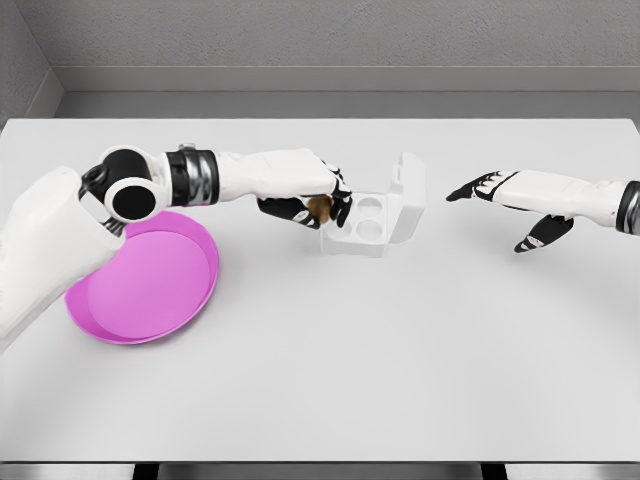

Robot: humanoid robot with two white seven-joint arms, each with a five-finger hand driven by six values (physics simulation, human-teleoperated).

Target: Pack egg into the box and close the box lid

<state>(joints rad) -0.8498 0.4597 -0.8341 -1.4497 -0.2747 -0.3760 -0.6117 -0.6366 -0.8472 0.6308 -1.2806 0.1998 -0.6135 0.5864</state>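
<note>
Left robot hand [318,205] around egg [321,208]

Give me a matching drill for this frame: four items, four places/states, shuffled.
Items:
1. egg
2. box
3. pink plate
4. right hand

States:
A. lid up, cups showing
B. fingers spread, holding nothing, right of the box
C. held in the left hand
D. bare, partly under the left arm

Pairs: 1-C, 2-A, 3-D, 4-B
</note>
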